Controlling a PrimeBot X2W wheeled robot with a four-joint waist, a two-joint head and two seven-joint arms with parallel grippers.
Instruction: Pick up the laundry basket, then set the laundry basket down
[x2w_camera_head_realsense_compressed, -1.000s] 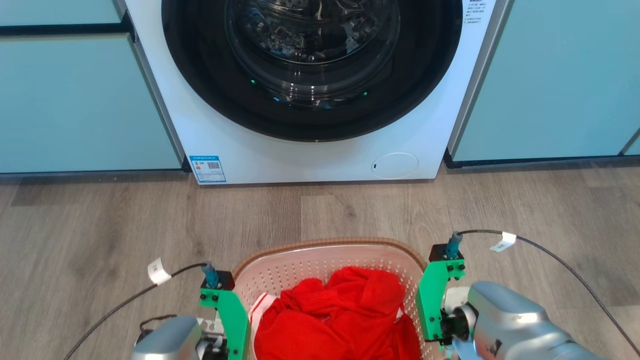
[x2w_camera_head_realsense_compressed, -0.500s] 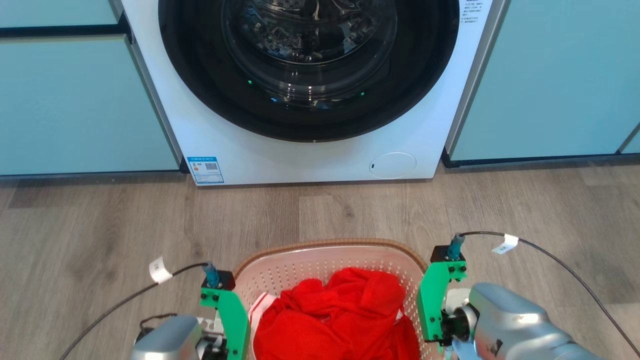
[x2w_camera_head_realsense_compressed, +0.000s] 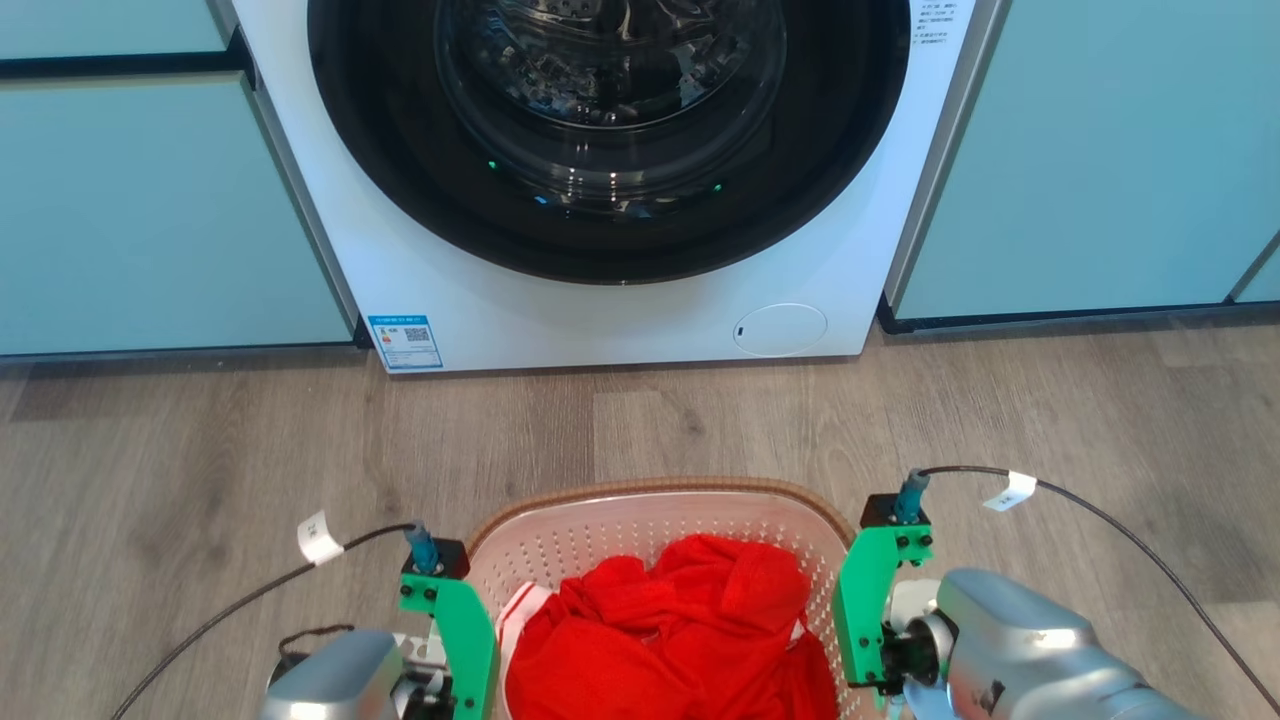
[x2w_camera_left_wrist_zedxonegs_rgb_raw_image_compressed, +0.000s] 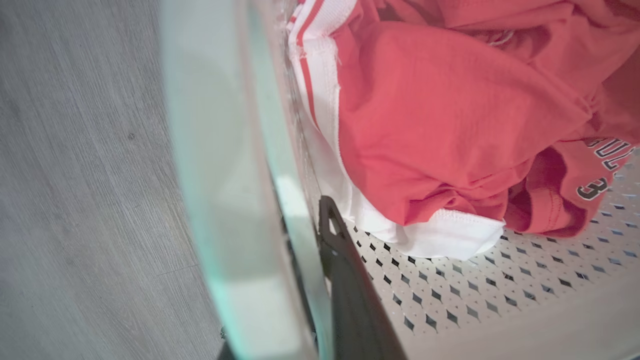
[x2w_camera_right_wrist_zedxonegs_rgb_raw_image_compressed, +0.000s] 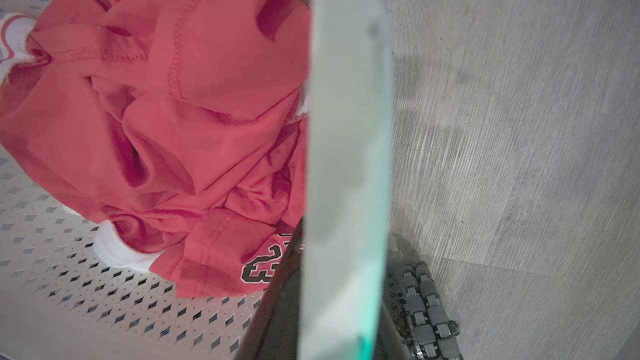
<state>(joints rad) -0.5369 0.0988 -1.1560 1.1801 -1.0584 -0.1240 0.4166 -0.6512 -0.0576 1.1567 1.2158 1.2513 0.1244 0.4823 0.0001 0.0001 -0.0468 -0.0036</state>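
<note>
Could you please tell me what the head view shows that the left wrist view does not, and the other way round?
Head view: the washing machine with its round door, teal cabinets either side, and the brown rim of the laundry basket. Left wrist view: a dark finger of the left tool inside the basket wall, the perforated basket floor, and black lettering on the red garment. Both: the basket, red clothing with white trim, and the grey wood floor.

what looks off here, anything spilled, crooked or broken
Nothing stands out. The laundry basket looks level, its visible rim intact; the red clothes are all inside it, and none lie on the floor.
</note>
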